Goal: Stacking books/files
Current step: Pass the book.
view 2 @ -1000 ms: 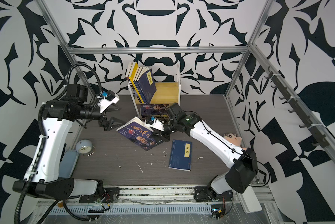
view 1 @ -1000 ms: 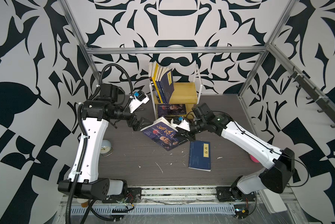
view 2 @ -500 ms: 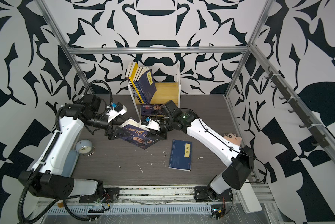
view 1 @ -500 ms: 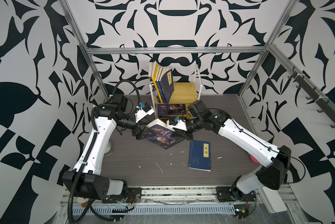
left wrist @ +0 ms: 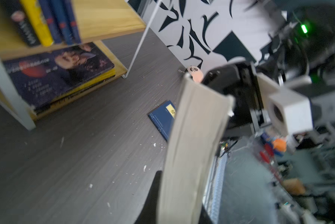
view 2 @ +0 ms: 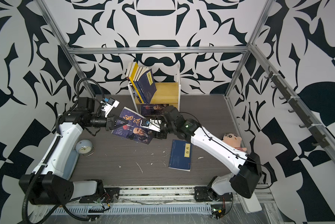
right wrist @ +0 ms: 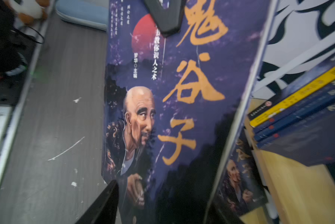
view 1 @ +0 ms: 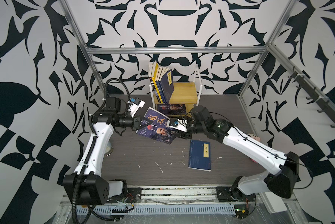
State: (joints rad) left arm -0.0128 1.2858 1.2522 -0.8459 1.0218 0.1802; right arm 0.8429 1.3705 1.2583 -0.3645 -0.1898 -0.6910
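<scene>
A dark purple-blue book with an old man's face hangs tilted above the table in both top views. My left gripper is shut on its left edge; the left wrist view shows the pale page edge between the jaws. My right gripper is at the book's right edge, open, fingers wide apart with the cover between them. A navy book with a yellow label lies flat on the table. More books stand in the wooden shelf; another purple one lies below.
A small round clock and a light-blue pencil case sit by the left arm's base. A plush toy lies at the right edge behind the right arm. Paper scraps dot the grey table. Metal frame posts stand at the back corners.
The left arm came in from the left and its gripper shut on the purple book's left edge. The right gripper, shut on the book before, has opened.
</scene>
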